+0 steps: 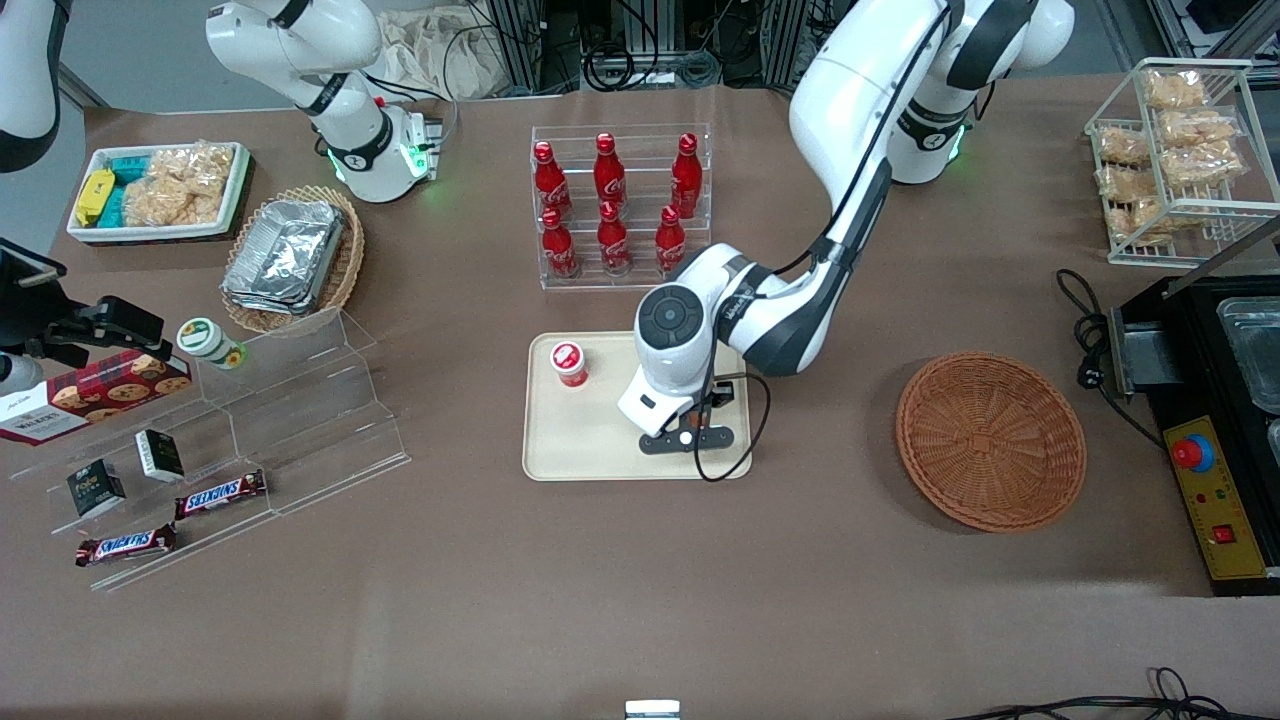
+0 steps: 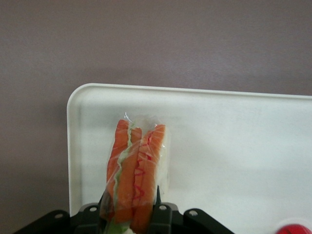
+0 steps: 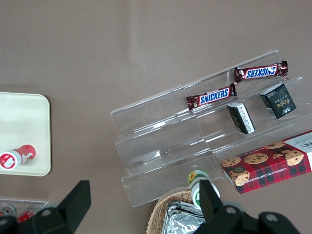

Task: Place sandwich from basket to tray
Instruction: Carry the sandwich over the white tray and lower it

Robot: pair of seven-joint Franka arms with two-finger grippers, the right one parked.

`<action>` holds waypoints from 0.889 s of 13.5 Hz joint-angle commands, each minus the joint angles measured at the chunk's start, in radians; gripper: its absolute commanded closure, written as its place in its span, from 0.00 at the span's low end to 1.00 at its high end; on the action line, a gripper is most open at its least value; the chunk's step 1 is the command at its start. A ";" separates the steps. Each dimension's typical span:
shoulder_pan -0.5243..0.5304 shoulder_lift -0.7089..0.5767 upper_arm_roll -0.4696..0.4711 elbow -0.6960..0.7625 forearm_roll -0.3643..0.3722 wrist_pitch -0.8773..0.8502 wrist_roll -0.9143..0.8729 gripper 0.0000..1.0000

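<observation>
Snack stuff sitting at the parked arm's end of the counter (image 1: 560, 610): clear acrylic step shelf (image 1: 300, 420) with two Snickers bars (image 1: 220, 493), a cookie box (image 1: 95, 395) and a couple of small dark boxes (image 1: 160, 455). Paler oval basket of foil containers (image 1: 290, 258) a bit farther from the front camera. Rack of red cola bottles (image 1: 620, 205) mid-counter, just past the tray's edge farthest from the camera. Cream tray (image 1: 590, 440) right in the middle, small red-lidded cup (image 1: 568, 363) standing near its corner closest to the bottle rack. Hand (image 1: 690, 432) low over the tray's working-arm end, clamped tight on the wrapped sandwich (image 2: 136, 170), orange-red and green filling edge pointing out from between the fingers (image 2: 163, 214), hanging over the tray near one rounded corner. Can't tell whether touching the tray surface yet. Round reddish-brown basket (image 1: 990, 440) toward the working arm's end of the counter, well apart from the tray.
</observation>
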 commanded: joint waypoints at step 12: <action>0.015 -0.029 0.018 0.018 0.010 -0.015 -0.140 0.00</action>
